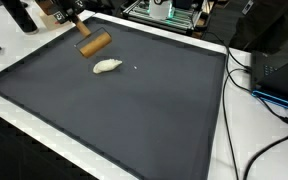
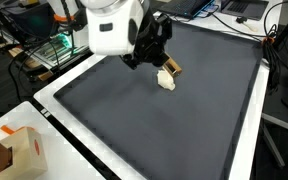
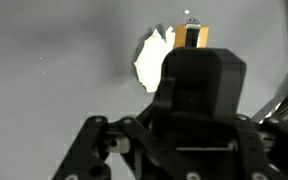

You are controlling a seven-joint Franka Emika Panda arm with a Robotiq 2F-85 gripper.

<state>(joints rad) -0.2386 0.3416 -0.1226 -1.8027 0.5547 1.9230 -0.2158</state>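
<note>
A small wooden roller (image 1: 96,43) sits at the tip of my gripper (image 1: 84,29) near the far left of the dark mat (image 1: 134,110). In an exterior view the black fingers taper together onto the wooden roller (image 2: 172,69), so my gripper (image 2: 163,62) looks shut on it. A white lump (image 1: 107,67) lies on the mat just beside and below the roller, apart from the fingers; it is the white lump (image 2: 165,83) under the roller. In the wrist view the gripper body hides most of the jaws; the roller (image 3: 201,35) and white lump (image 3: 152,55) show above it.
The mat has a white border (image 1: 220,110) on the table. Cables (image 1: 269,95) and electronics (image 1: 169,10) lie beyond the mat's far and side edges. A cardboard box (image 2: 19,150) stands off the mat's corner.
</note>
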